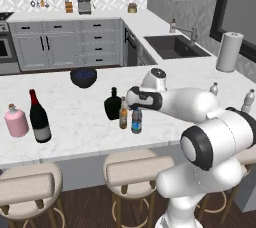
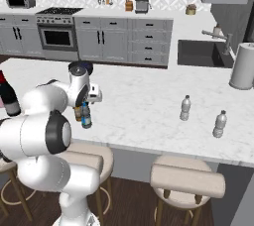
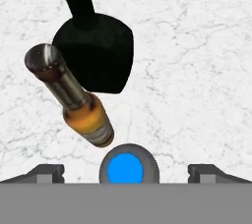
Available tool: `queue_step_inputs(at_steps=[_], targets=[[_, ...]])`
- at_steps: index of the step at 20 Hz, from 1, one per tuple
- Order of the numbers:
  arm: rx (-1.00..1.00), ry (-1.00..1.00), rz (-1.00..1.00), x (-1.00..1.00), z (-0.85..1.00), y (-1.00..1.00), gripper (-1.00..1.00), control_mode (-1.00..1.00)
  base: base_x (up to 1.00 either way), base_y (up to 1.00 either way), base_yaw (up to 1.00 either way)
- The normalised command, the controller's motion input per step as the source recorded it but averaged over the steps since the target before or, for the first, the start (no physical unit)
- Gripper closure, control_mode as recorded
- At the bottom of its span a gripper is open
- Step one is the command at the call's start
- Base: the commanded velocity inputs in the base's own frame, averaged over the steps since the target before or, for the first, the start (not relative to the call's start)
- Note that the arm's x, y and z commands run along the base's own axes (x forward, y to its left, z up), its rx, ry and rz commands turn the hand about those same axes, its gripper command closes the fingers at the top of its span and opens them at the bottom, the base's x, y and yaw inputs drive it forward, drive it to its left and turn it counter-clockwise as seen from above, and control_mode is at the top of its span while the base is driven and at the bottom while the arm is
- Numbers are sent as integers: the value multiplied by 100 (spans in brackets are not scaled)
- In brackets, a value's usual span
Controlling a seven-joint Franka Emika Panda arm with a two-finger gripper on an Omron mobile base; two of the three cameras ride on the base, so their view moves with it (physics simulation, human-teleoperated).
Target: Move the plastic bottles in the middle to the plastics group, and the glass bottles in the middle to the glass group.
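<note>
The blue-capped plastic bottle stands mid-counter, its cap straight below my hand. My gripper hovers over it, open, one fingertip to each side and nothing held. Close beside it stand the amber beer bottle and the squat black flask. The glass group, a tall wine bottle and a pink bottle, is at the counter's left. Two clear pale-capped water bottles stand at the right.
A dark blue bowl sits behind the middle bottles. A paper towel roll and the sink are at the far right. Padded stools line the counter's near edge.
</note>
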Motion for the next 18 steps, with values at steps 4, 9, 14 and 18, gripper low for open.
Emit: queue_step_inputs(at_steps=[4, 9, 14, 18], targets=[[0, 5, 0, 13, -17, 14, -100, -100, 0, 0, 0], [0, 0, 0, 0, -18, 0, -100, -100, 0, 0, 0], [0, 0, 0, 0, -14, 0, -100, -100, 0, 0, 0], [0, 0, 0, 0, -7, 0, -100, -100, 0, 0, 0]])
